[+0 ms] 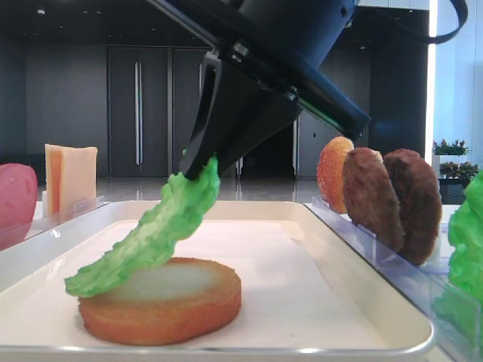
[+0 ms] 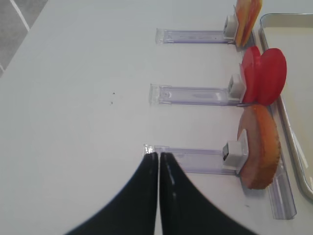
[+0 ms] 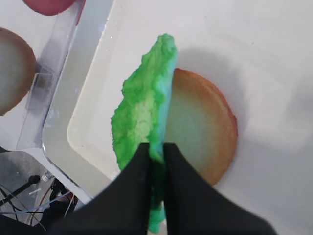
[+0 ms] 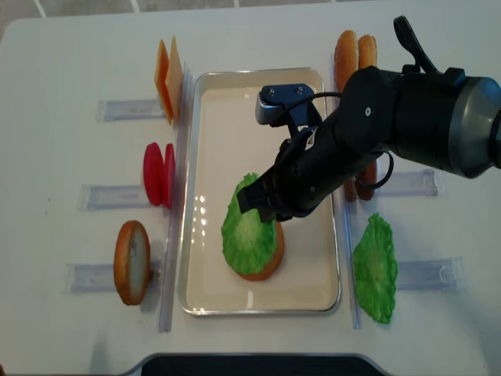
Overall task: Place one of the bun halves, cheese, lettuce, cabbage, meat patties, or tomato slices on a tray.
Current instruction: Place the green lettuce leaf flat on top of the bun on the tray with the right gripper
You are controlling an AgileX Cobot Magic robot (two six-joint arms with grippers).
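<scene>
My right gripper (image 1: 200,170) (image 3: 156,147) (image 4: 254,204) is shut on the upper edge of a bright green lettuce leaf (image 1: 151,234) (image 3: 142,107) (image 4: 246,227). The leaf slants down, and its lower end rests on the pale face of a bun half (image 1: 162,305) (image 3: 200,127) (image 4: 270,262). That bun lies flat in the off-white tray (image 1: 302,351) (image 4: 189,196). My left gripper (image 2: 159,154) is shut and holds nothing. It hovers over the white table beside a clear rack holding another bun half (image 2: 259,147).
Left of the tray, clear racks hold cheese slices (image 4: 168,78) (image 1: 72,177), tomato slices (image 4: 159,174) (image 2: 264,76) and a bun half (image 4: 131,262). To the right stand a bun half (image 4: 345,55) (image 1: 333,173), two meat patties (image 1: 392,200) and a second green leaf (image 4: 376,266).
</scene>
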